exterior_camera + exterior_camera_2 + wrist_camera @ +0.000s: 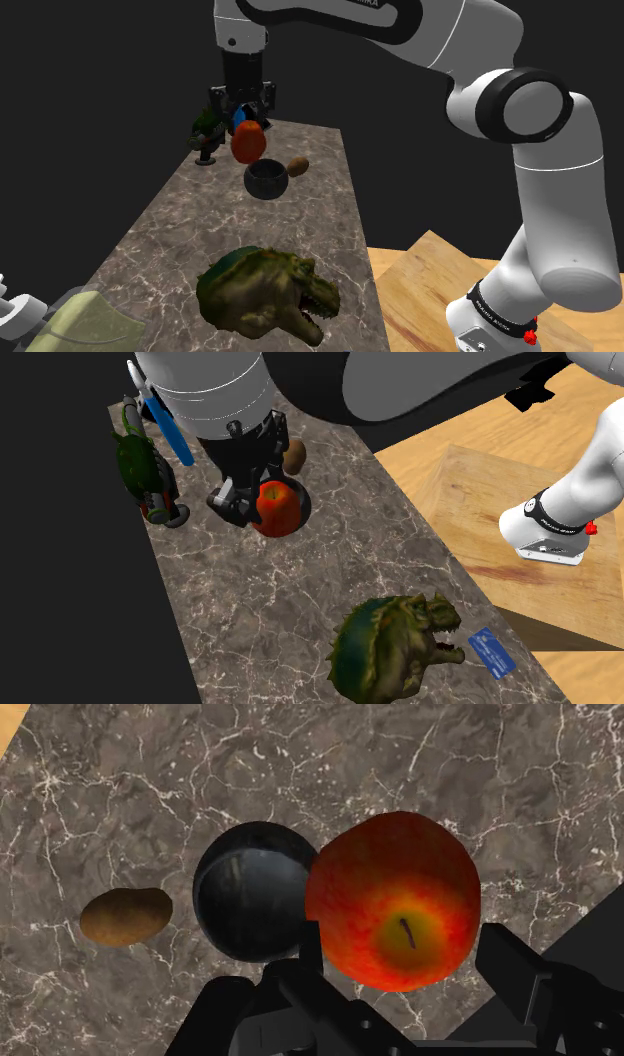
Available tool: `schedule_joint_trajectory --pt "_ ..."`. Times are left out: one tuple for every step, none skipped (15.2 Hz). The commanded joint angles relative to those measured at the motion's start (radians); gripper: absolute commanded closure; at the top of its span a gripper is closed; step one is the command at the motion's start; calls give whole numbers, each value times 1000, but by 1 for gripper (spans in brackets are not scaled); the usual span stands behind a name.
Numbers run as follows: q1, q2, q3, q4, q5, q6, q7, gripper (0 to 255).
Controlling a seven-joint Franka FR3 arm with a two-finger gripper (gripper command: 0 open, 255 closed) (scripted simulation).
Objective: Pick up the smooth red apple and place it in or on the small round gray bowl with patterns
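apple clamped in gripper, held above bowl; carry step nearly done; probably to be centred over bowl, lowered, let go

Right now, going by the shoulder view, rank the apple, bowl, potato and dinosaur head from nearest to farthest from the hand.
1. Apple, clasped in the hand.
2. Bowl, just below the apple.
3. Potato, beside the bowl, on that view's right.
4. Dinosaur head, far down the counter, toward the camera.

The apple covers part of the dark bowl, and the shoulder view's edge crops a greenish object.
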Motion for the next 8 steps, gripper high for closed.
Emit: schedule_joint_trajectory --pt "-28 3 -7 20 0 -14 -40 255" --pt "-42 4 -11 30 1 -22 -60 255" --pt "-55 8 -16 43 0 -30 -80 255" --pt "-68 13 -20 59 -1 -40 -101 255" --pt "-79 20 -25 79 -2 -51 -121 255" --pt "-89 30 -30 103 -4 -64 -142 255" --pt "-98 43 -35 134 -7 -79 -163 255" --pt "-108 29 -33 94 -3 -55 -161 255"
